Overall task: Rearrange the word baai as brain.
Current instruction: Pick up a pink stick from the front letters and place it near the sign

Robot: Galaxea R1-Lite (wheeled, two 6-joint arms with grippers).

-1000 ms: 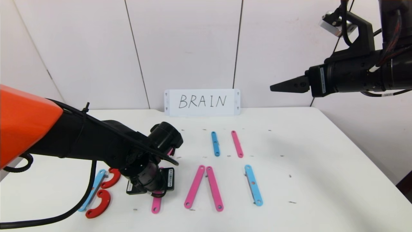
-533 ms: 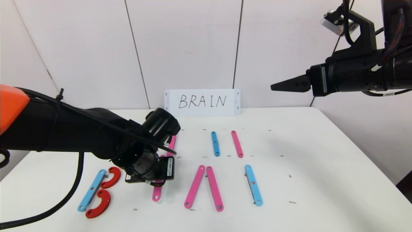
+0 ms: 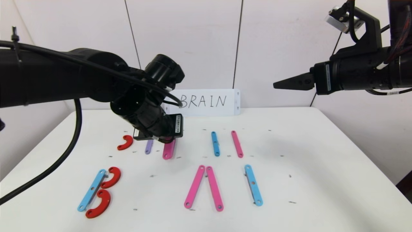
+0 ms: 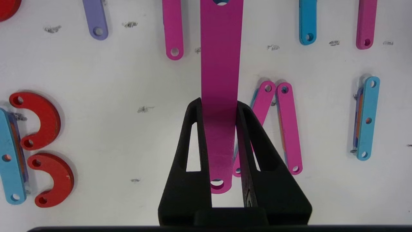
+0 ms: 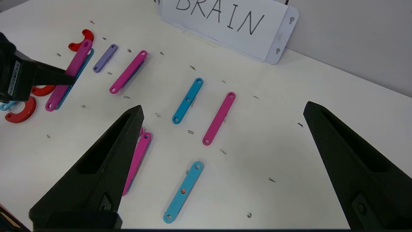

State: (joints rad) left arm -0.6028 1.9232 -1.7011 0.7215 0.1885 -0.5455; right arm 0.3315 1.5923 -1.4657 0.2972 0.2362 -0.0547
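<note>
Bars, perhaps ten: left pincer (image 4: 222, 180) clamped on one pink bar (image 4: 220, 80), right pincer (image 5: 222, 167) wide.

Both arms black, cylindrical; black cables along left arm (image 3: 64, 77); tapered black jaws.

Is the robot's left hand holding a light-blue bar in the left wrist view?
No, the left hand is shut on a pink bar, which is lifted clear of the white table.
</note>
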